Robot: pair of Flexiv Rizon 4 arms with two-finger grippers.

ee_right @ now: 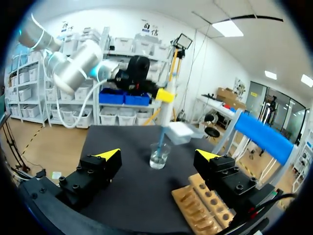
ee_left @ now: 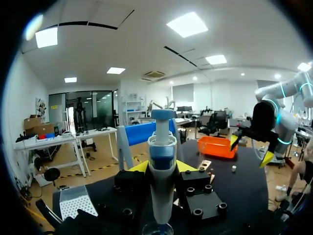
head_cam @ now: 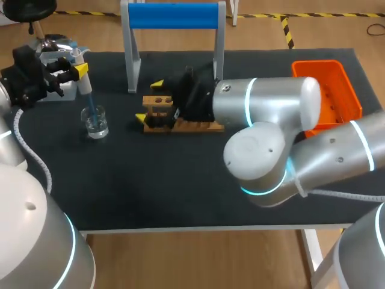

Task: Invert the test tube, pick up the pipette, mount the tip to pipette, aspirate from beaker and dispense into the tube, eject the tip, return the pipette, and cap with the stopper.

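Observation:
My left gripper [head_cam: 79,68] is shut on the white and blue pipette [head_cam: 83,83], held upright over the glass beaker [head_cam: 95,122]. The pipette's blue tip [head_cam: 89,108] reaches down into the beaker. In the left wrist view the pipette [ee_left: 162,169] stands between the yellow fingers, with the beaker's rim [ee_left: 157,228] just below it. My right gripper [head_cam: 150,101] hangs open at the left end of the wooden tube rack [head_cam: 192,126]. In the right wrist view this gripper [ee_right: 159,155] is wide open; the beaker [ee_right: 159,157] and pipette [ee_right: 165,110] lie ahead and the rack [ee_right: 203,205] sits under one finger. No test tube shows.
A stand with a blue crossbar [head_cam: 173,15] rises behind the rack. An orange bin [head_cam: 334,90] sits at the table's far right. A white tip box [head_cam: 61,90] lies behind my left gripper at the far left. My right arm's big joints cover the table's middle right.

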